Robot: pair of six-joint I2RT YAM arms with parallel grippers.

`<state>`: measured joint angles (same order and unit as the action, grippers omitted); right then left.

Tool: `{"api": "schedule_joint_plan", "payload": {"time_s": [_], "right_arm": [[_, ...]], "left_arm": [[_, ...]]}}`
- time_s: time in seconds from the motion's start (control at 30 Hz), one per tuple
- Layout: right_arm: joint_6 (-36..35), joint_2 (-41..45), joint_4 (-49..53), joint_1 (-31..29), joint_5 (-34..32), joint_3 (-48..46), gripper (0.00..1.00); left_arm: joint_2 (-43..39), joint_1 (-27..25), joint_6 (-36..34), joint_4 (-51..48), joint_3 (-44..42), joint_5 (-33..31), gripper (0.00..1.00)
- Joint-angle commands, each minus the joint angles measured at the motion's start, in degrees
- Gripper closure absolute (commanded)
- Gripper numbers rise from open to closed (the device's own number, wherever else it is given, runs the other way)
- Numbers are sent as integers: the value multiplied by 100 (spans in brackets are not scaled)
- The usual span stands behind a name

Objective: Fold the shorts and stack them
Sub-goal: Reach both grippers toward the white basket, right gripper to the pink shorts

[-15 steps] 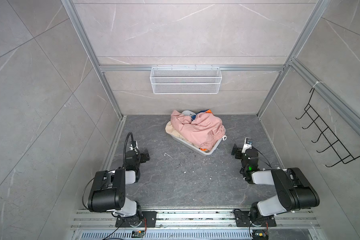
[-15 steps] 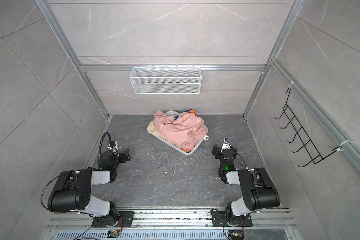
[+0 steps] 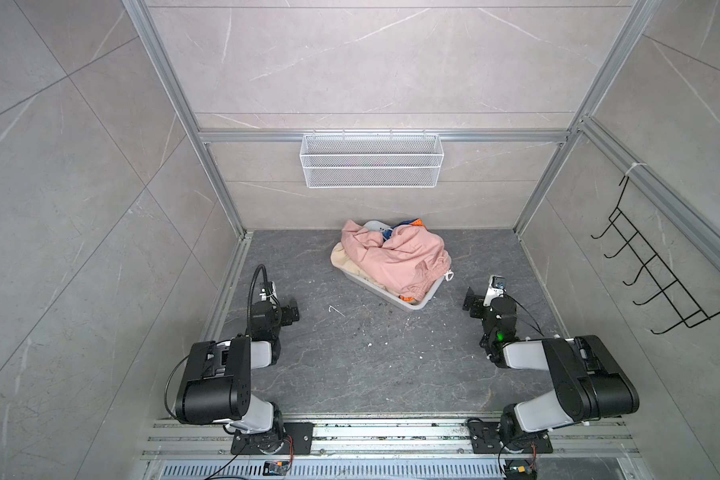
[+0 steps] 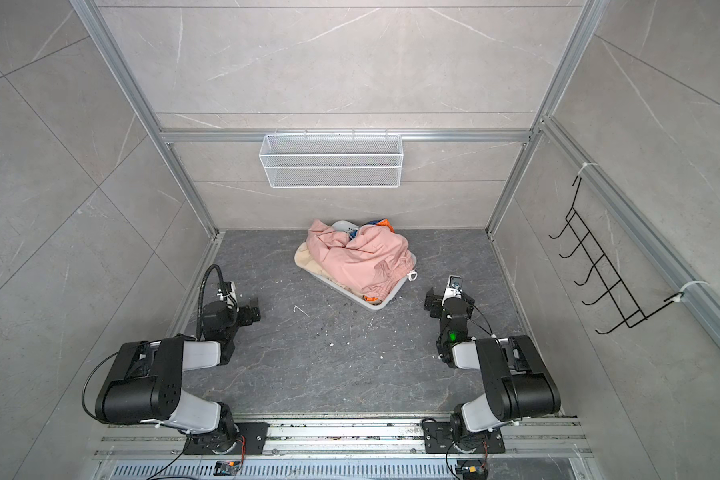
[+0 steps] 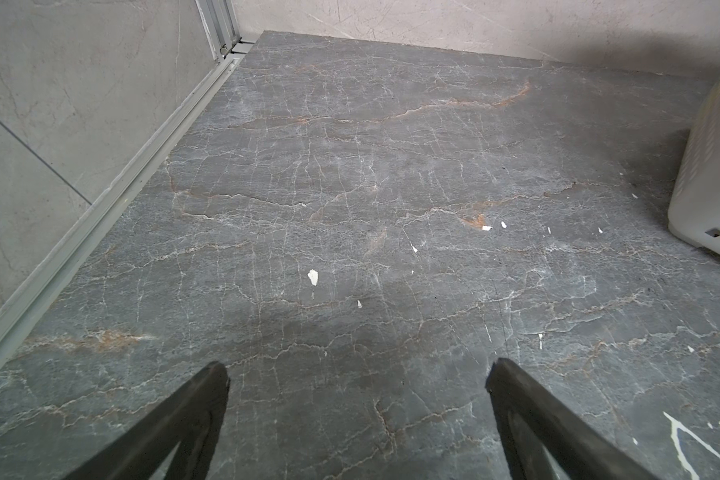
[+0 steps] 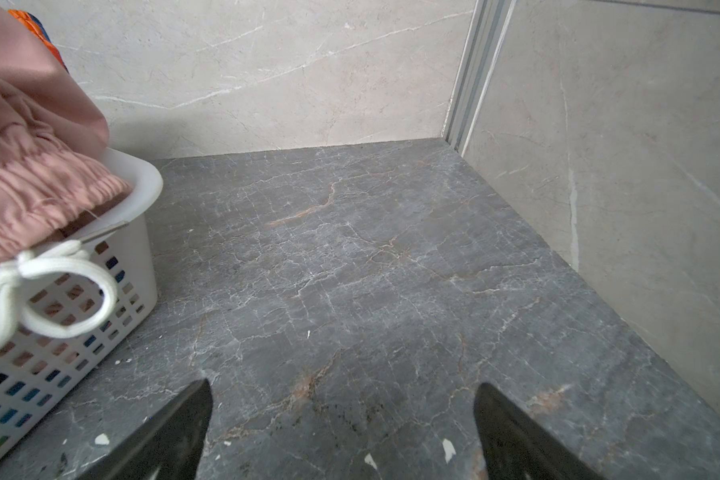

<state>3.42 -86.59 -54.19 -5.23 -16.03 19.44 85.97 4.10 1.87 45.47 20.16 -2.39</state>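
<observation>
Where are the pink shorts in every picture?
In a top view: pink shorts heaped on top in the white basket, middle, toward the back wall.
In a top view: same heap, also in the middle.
Left wrist: not in it; only the basket's wall shows.
Right wrist: the shorts close up, waistband at the basket's rim.
Shared landmark: the white basket.

We see pale marble-look wall tiles [image 3: 371,62], a dark veined stone floor [image 3: 350,365], a white wire-mesh basket [image 3: 371,166], a black hook rack [image 3: 657,255].

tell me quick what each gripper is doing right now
Left gripper: open, holding nothing.
Right gripper: open, holding nothing.
</observation>
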Motion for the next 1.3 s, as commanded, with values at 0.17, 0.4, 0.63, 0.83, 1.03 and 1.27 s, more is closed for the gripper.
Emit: {"api": "schedule_joint_plan", "payload": {"time_s": [0.17, 0.4, 0.63, 0.83, 1.03, 1.27], "right_arm": [[45, -34, 4, -13, 31, -48, 1], [45, -34, 3, -13, 30, -54, 1], [42, -25, -4, -17, 30, -57, 1], [352, 1558, 3178, -113, -525, 935, 1], [1679, 2735, 5233, -129, -1216, 1660, 1], [3537, 2614, 6844, -274, 376, 2377, 1]], "left_arm": [[7, -23, -99, 250, 78, 54, 0], [7, 5, -81, 251, 83, 116, 0], [-116, -75, -54, 185, 90, -251, 0], [-1323, -636, 58, -1900, 756, -1503, 0], [-2373, -851, 1594, -2049, 876, -888, 0], [-2257, -1422, 2327, -3245, 2165, 496, 0]]}}
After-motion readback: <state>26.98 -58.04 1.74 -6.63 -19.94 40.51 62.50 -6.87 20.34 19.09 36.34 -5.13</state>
